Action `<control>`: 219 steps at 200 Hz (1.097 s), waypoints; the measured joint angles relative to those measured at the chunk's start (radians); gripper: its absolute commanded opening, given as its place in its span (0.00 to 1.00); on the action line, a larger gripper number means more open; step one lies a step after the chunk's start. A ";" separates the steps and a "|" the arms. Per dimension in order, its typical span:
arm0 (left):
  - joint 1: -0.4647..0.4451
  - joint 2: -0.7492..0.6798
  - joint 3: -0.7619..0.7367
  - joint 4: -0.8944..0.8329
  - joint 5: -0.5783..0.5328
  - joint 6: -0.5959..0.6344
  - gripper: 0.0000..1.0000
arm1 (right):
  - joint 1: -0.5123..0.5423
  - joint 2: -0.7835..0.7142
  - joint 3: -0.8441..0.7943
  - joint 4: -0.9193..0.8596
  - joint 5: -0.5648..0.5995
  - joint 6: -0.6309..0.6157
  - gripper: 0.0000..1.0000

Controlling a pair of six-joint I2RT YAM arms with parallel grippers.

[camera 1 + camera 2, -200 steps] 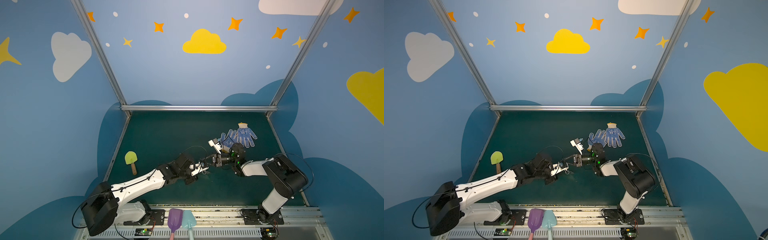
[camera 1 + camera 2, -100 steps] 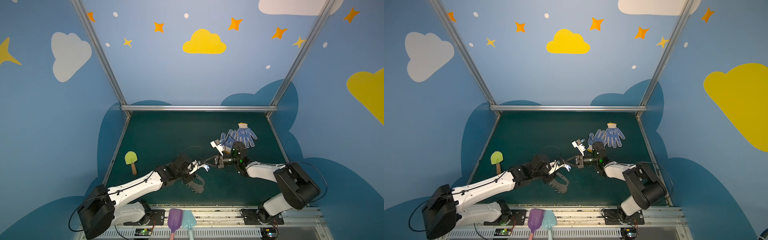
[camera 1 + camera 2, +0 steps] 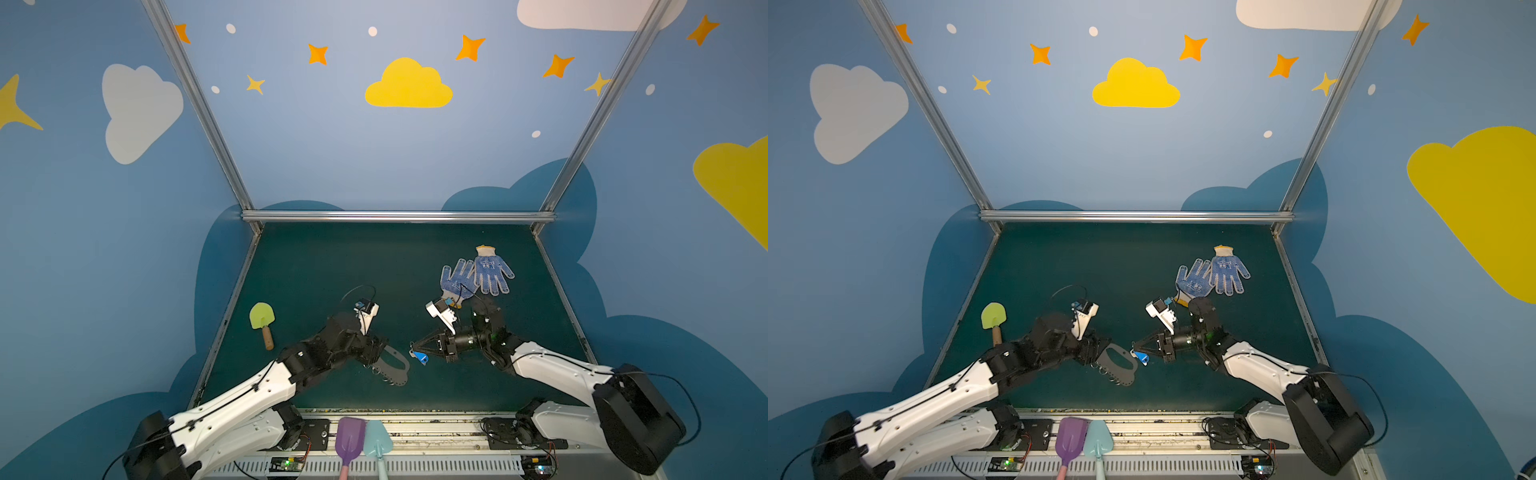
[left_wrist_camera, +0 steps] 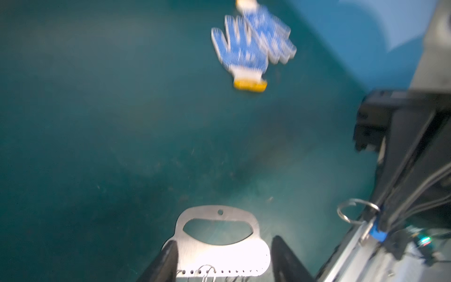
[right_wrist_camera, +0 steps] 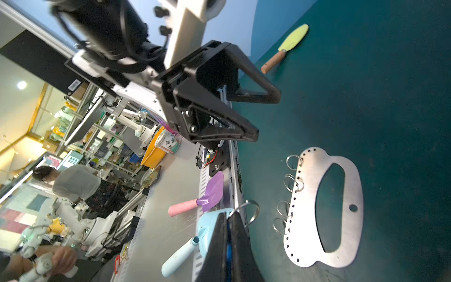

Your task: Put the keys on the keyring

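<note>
The keyring [image 3: 392, 368] [image 3: 1121, 368], a flat grey metal plate with a handle slot and small rings along its dotted edge, lies flat on the green mat. In the right wrist view, the left gripper [image 3: 376, 351] [image 5: 264, 114] hangs open and empty above the keyring [image 5: 302, 219]. In the left wrist view its two fingers stand wide apart on either side of the plate [image 4: 219, 256]. Just right of the plate, the right gripper [image 3: 412, 345] [image 5: 229, 214] is shut on the keys [image 3: 422, 358] [image 3: 1142, 357] [image 4: 377, 233]. Their blue piece is pinched between the jaws and a metal ring sticks out.
Two blue dotted gloves [image 3: 478, 274] lie at the back right of the mat. A green trowel with a wooden handle [image 3: 262, 318] lies at the left. A purple scoop [image 3: 349, 440] and a light-blue scoop [image 3: 377, 440] rest on the front rail.
The left gripper has opened and let go of the plate, which now lies on the mat. The left arm has drawn back to the left. The right gripper stays shut on the keys.
</note>
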 measured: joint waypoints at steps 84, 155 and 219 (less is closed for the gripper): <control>0.188 0.058 0.175 0.142 0.580 -0.204 0.44 | 0.018 -0.083 0.079 0.130 -0.172 0.115 0.00; 0.183 0.140 0.249 0.073 0.565 -0.266 0.47 | 0.051 -0.234 0.164 -0.243 0.174 -0.171 0.00; 0.257 0.208 0.234 0.079 0.533 -0.479 0.47 | 0.117 -0.335 0.080 -0.332 0.612 -0.474 0.00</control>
